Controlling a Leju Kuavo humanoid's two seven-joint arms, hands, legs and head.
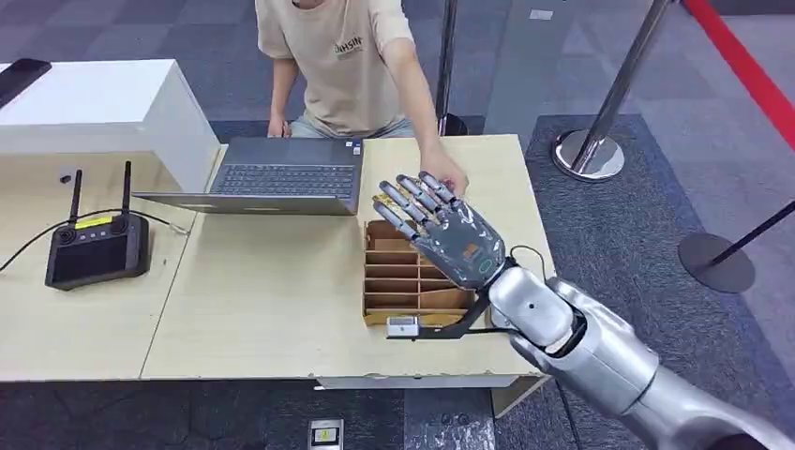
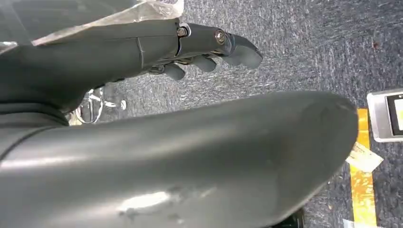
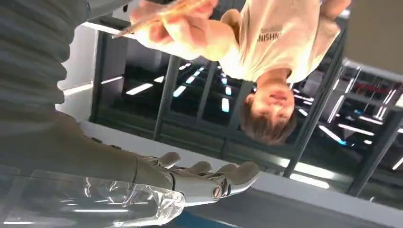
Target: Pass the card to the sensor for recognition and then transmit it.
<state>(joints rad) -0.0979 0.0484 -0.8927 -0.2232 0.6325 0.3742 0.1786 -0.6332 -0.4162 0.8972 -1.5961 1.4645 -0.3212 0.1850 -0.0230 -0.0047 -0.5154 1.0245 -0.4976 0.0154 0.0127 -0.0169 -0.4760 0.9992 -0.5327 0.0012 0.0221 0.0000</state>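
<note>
The left hand (image 2: 209, 52) hangs over grey carpet, fingers open and extended, holding nothing; on the table a wooden divided organizer (image 1: 398, 281) lies under the right hand (image 1: 448, 230), which is raised above it, fingers spread and straight, holding nothing; the card (image 3: 161, 15) is pinched in the person's hand (image 3: 176, 26), just beyond the robot's fingertips (image 1: 412, 187), apart from them.
</note>
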